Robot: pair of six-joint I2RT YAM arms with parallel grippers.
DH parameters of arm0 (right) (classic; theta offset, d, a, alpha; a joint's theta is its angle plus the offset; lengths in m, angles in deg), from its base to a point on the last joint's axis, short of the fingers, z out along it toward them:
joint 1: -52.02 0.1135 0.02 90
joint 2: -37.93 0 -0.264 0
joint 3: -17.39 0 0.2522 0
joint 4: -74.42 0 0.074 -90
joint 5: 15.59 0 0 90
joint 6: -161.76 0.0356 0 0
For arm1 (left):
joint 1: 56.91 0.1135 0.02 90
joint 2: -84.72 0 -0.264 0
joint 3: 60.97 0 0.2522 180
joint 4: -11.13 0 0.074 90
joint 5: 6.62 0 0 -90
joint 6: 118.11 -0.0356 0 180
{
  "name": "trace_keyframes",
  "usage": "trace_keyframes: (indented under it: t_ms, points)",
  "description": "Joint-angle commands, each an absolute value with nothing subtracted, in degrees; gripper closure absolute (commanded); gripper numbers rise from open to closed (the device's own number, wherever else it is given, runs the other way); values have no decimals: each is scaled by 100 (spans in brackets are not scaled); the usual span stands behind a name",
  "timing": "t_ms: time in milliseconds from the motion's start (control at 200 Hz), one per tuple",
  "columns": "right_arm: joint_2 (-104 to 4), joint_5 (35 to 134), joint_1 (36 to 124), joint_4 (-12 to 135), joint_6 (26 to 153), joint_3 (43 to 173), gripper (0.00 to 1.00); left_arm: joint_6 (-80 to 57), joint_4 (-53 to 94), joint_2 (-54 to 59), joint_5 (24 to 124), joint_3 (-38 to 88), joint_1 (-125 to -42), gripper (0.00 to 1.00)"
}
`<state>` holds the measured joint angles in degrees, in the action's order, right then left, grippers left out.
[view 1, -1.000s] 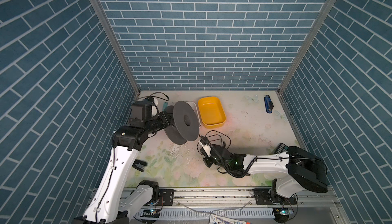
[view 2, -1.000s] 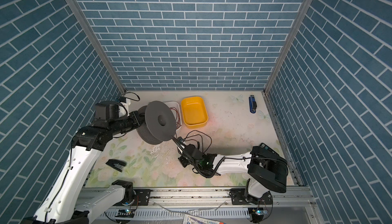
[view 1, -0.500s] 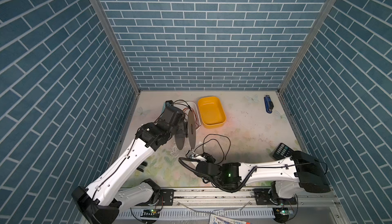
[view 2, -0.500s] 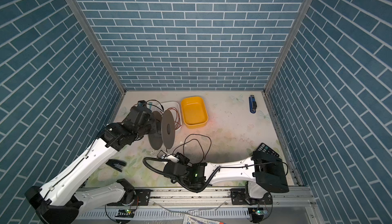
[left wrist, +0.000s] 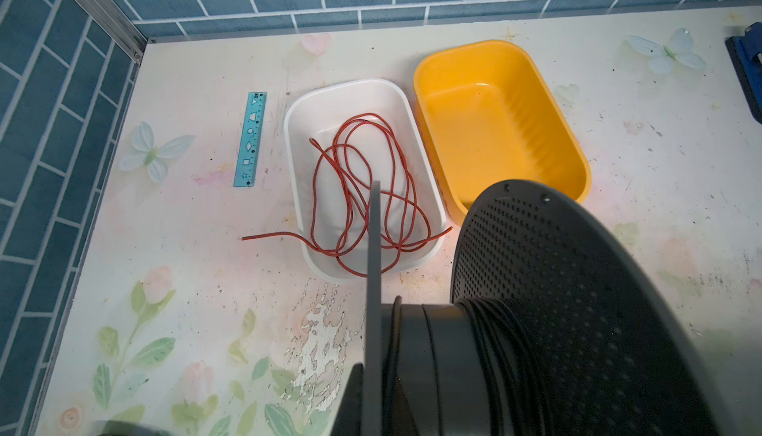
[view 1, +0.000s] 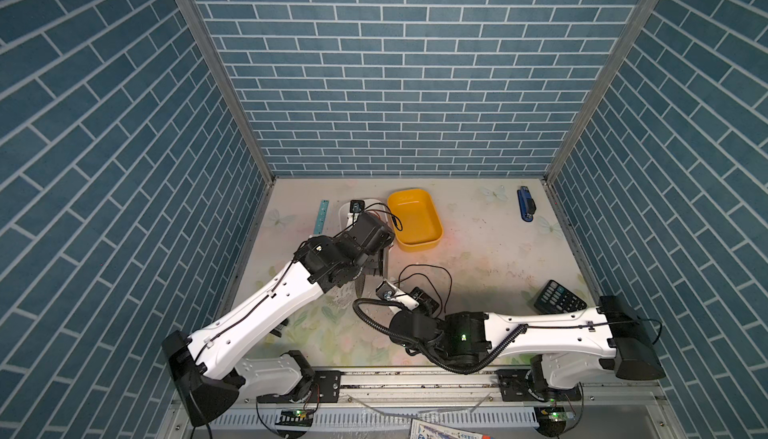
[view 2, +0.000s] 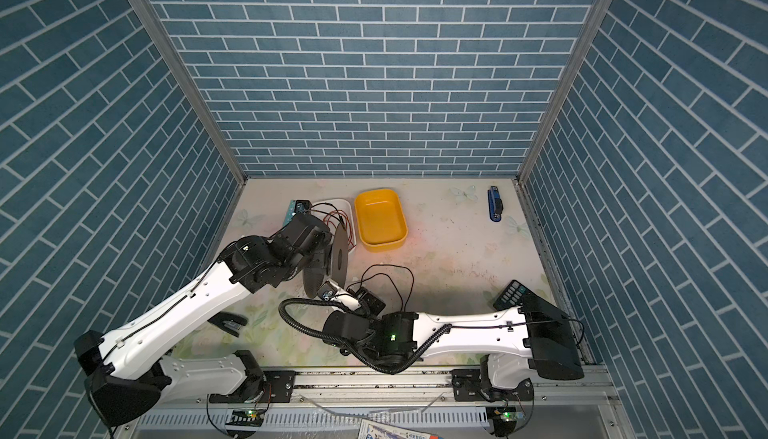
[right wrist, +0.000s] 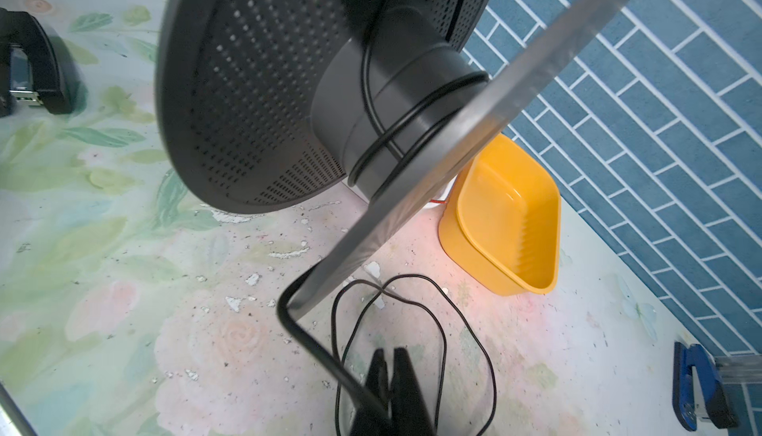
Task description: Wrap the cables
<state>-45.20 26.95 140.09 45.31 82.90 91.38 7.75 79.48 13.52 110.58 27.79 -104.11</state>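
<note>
A dark grey perforated spool point(view 1: 376, 268) point(view 2: 338, 258) stands edge-on left of the table's middle. My left gripper point(left wrist: 373, 397) is shut on its thin near flange, and the arm hides the jaws in both top views. Turns of the thin black cable point(left wrist: 495, 351) point(right wrist: 412, 120) lie wound on the hub. The rest of the cable point(view 1: 446, 275) point(view 2: 409, 279) point(right wrist: 466, 322) loops loosely on the table beside the spool. My right gripper point(view 1: 426, 297) point(view 2: 368, 297) point(right wrist: 389, 376) is shut on the cable, just in front of the spool.
A white bin point(left wrist: 297, 124) point(view 2: 332, 202) holding a reddish wire point(left wrist: 363, 190) and a yellow bin point(view 1: 415, 219) point(left wrist: 429, 66) stand behind the spool. A ruler point(left wrist: 250, 141), blue stapler point(view 1: 525, 204), calculator point(view 1: 559, 297) and black stapler point(view 2: 228, 324) lie around.
My left arm has swung the spool from the left, face-on, to edge-on nearer the middle. My right arm has risen, holding the cable close to the spool.
</note>
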Motion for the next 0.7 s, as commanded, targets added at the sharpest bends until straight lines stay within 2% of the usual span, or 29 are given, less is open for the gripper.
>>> trace_keyframes:
  t_ms: [0,250,405,695]
  points:
    - [-4250,2130,13925,4878,8366,9458,100,602,8509,1262,11263,2826,-10531,100]
    - [-4409,2250,13910,5878,7780,9382,99,649,8210,1306,10837,2720,-10611,100]
    - [-4496,2367,13772,6032,7787,9342,92,641,8185,1341,10696,2673,-10646,100]
    - [-4260,2927,13119,5893,8111,9172,92,467,8261,1477,10602,2418,-10692,100]
